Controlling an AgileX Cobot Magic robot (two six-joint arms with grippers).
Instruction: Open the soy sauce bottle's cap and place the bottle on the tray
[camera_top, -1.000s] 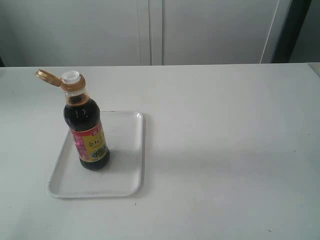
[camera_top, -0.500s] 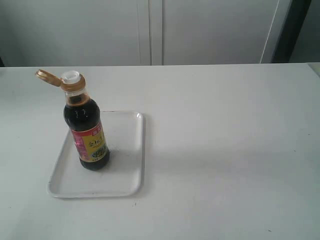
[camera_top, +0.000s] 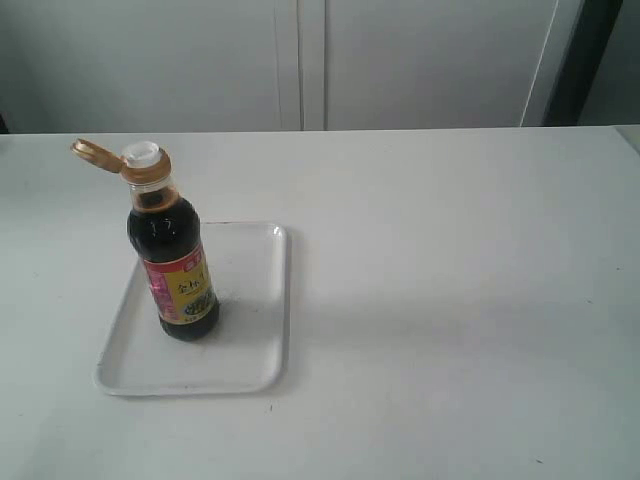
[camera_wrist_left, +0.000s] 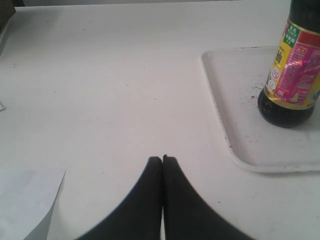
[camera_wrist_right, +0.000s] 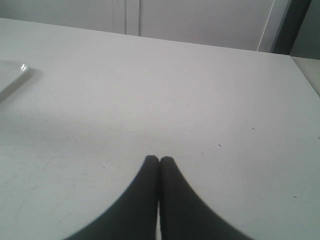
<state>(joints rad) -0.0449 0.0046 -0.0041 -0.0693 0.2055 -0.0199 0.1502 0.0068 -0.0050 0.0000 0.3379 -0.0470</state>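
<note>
The soy sauce bottle (camera_top: 175, 260) stands upright on the white tray (camera_top: 255, 330) at the left of the table. Its orange-brown cap (camera_top: 95, 153) is flipped open to the left, baring the white spout (camera_top: 142, 153). In the left wrist view the bottle's lower half (camera_wrist_left: 292, 80) stands on the tray (camera_wrist_left: 235, 135), well apart from my left gripper (camera_wrist_left: 162, 159), which is shut on nothing. My right gripper (camera_wrist_right: 159, 159) is shut and empty over bare table; a tray corner (camera_wrist_right: 12, 72) shows far off. Neither gripper appears in the exterior view.
A white table (camera_top: 450, 250) carries everything, with pale cabinet doors (camera_top: 300, 60) behind it. A sheet of white paper (camera_wrist_left: 25, 200) lies on the table beside my left gripper. The table's far right edge (camera_wrist_right: 305, 75) shows in the right wrist view.
</note>
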